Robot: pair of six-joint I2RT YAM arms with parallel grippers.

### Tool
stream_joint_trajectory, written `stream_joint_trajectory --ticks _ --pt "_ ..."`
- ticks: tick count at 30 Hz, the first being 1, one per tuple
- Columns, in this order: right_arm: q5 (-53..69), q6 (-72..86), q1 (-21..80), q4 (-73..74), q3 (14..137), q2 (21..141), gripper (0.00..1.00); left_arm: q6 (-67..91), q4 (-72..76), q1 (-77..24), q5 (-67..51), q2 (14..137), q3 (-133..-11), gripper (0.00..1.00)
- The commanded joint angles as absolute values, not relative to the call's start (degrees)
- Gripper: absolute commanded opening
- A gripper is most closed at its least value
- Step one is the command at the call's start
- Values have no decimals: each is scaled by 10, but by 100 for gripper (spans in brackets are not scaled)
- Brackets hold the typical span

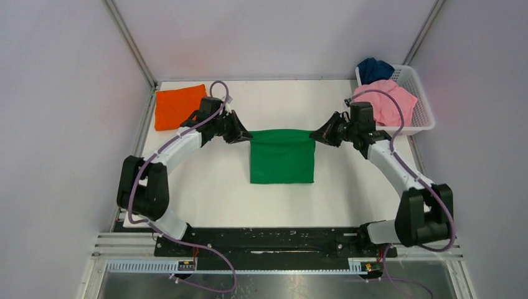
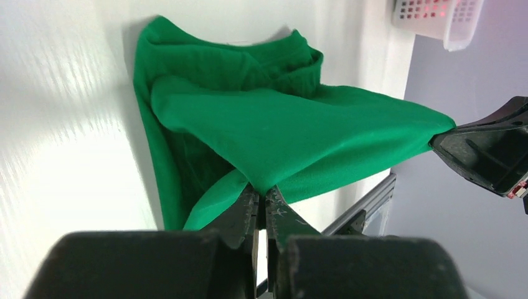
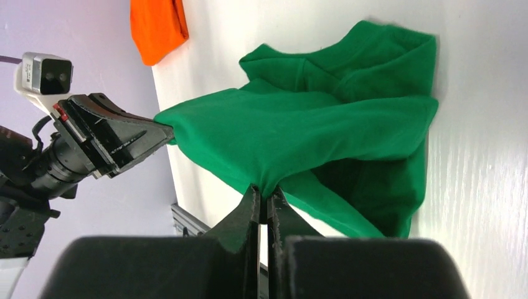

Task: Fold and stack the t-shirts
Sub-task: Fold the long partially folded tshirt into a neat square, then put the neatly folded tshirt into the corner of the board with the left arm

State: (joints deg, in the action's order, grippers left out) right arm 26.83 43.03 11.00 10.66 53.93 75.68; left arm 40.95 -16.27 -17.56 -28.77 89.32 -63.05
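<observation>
The left gripper is seen clenched, with almost no gap left between its fingers, and a corner of the green t-shirt is pinched at the fingertips. The right gripper is likewise closed tight on the opposite corner of the same edge. Between the two grippers the far edge of the cloth is pulled taut and held above the table. The rest of the shirt hangs down toward 6 o'clock, and its lower part is laid flat on the white surface.

In the top view the green t-shirt is found at the middle of the table. The left gripper is placed at its 10 o'clock corner and the right gripper at its 2 o'clock corner. In both wrist views a doubled layer of cloth is seen below the raised edge.

The orange t-shirt, folded square, is laid flat at 10 o'clock, well apart from the green one. At 2 o'clock a white basket is set, in which the pink t-shirt and, behind it, the navy t-shirt are heaped.

Faint marks are seen on one left finger, too small to be read.
</observation>
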Motion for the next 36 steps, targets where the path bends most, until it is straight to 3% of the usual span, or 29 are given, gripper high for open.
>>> stream_joint_trajectory --ticks 1,3,7,10,12,14,15,16,21,27,31,36 --pt "316 448 81 36 593 835 0 400 -152 -155 -271 942 -690 0" --pt "318 448 74 32 620 882 0 401 -156 -153 -255 975 -716 0" --pt "327 459 61 24 685 992 3 403 -163 -153 -241 1057 -785 12" --pt "324 455 59 34 747 1067 17 405 -186 -152 -220 1123 -848 27" --pt "320 447 58 64 794 1108 49 404 -203 -151 -215 1154 -885 41" --pt "310 437 58 83 825 1126 80 404 -227 -150 -215 1168 -920 95" --pt "303 428 58 86 832 1124 90 404 -232 -150 -210 1165 -930 98" --pt "291 418 58 95 836 1117 98 405 -231 -150 -204 1157 -932 99" --pt "195 366 59 151 803 1037 99 411 -198 -159 -198 1088 -883 99" --pt "284 376 90 56 672 957 100 439 -116 -198 -219 1057 -811 99" --pt "287 386 102 38 670 991 100 462 -108 -218 -223 1108 -835 99" --pt "186 335 102 124 726 1066 100 479 -105 -233 -209 1169 -847 99"
